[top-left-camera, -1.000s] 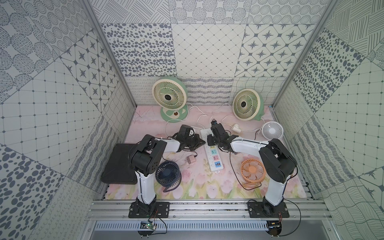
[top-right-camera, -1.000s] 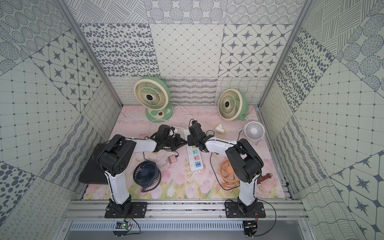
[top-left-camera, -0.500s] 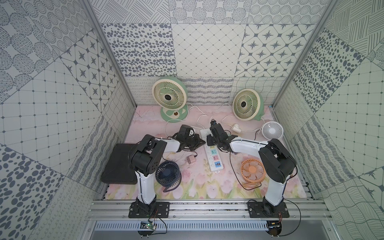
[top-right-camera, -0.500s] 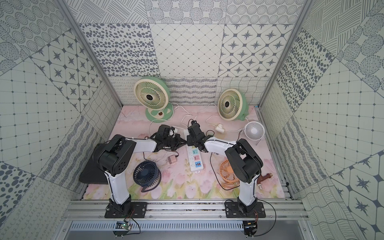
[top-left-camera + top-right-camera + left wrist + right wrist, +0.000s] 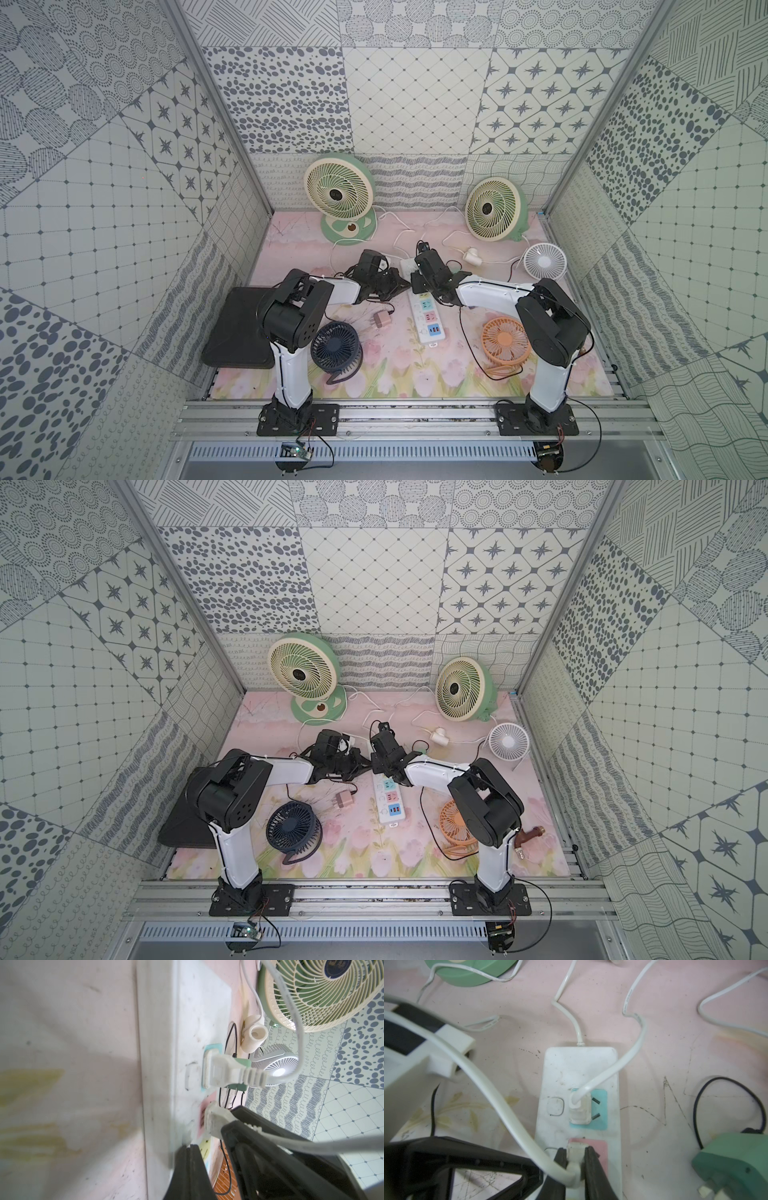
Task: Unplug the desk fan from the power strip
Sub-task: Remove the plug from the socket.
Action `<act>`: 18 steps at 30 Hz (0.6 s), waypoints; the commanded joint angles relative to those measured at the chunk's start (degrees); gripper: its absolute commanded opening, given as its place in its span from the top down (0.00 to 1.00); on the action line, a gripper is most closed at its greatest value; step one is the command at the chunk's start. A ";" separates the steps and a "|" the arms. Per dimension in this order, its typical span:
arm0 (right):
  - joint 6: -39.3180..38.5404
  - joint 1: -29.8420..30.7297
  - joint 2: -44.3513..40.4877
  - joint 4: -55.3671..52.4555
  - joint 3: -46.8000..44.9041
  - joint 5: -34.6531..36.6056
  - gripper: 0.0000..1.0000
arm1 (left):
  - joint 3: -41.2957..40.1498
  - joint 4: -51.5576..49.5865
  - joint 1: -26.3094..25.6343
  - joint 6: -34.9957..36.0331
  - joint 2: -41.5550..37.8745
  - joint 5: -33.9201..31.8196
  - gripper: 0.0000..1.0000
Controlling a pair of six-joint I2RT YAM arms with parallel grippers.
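White plastic power strip [image 5: 426, 320]: lies flat mid-mat, pastel sockets facing up. Judged light, rigid and smooth, so likely to lift or slide unless pinned.
Left gripper [image 5: 188, 1153]: jaws closed, tips set against the strip near its yellow socket.
White plug [image 5: 576, 1157] in the pink socket: small, hard, probably slick. Best taken by its flat sides and pulled straight out.
Right gripper [image 5: 575, 1156]: jaws clamped on that plug.
2nd plug [image 5: 580, 1109]: in the teal socket, untouched.
Surface: pink floral mat [image 5: 374, 374], scuffed.
Room: patterned panels on 3 sides, 2 green desk fans [image 5: 338, 195] at the back. Which fan the held plug feeds cannot be told.
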 commanded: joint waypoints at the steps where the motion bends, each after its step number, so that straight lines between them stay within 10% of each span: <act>1: 3.31 -1.94 -2.27 3.50 -1.27 -3.55 1.00 | -0.71 -6.46 0.14 0.46 0.58 -3.18 1.00; 10: -2.70 2.99 -1.21 -0.76 1.96 6.56 1.00 | -0.46 -6.59 0.17 0.38 0.74 -3.11 1.00; 18: 2.10 -0.27 -2.15 0.26 0.60 -0.70 1.00 | -0.29 -6.58 0.18 0.37 0.42 -3.19 1.00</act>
